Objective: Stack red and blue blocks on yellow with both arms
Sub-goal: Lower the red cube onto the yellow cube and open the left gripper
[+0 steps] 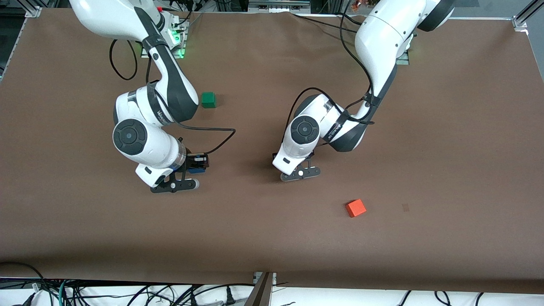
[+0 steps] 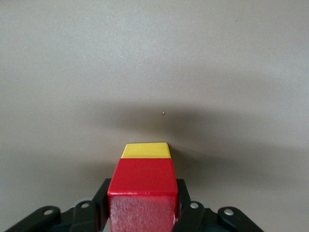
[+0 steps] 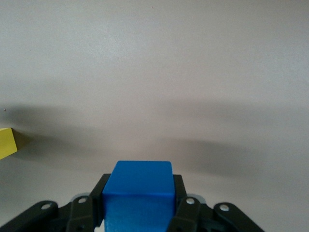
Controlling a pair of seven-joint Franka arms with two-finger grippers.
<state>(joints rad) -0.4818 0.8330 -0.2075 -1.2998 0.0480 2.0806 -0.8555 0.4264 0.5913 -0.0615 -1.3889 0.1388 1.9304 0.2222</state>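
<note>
I place red cube [image 2: 143,186] on yellow cube [image 2: 146,150] | left gripper [image 2: 143,212] pinches red | right gripper [image 3: 138,210] pinches blue cube [image 3: 138,193], waits | next: release red.

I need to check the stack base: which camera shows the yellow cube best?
The left wrist view: the yellow cube shows directly under the red block held by the left end effector. The right wrist view catches only a sliver of it at the frame edge. In the front view the left arm hides it.
</note>
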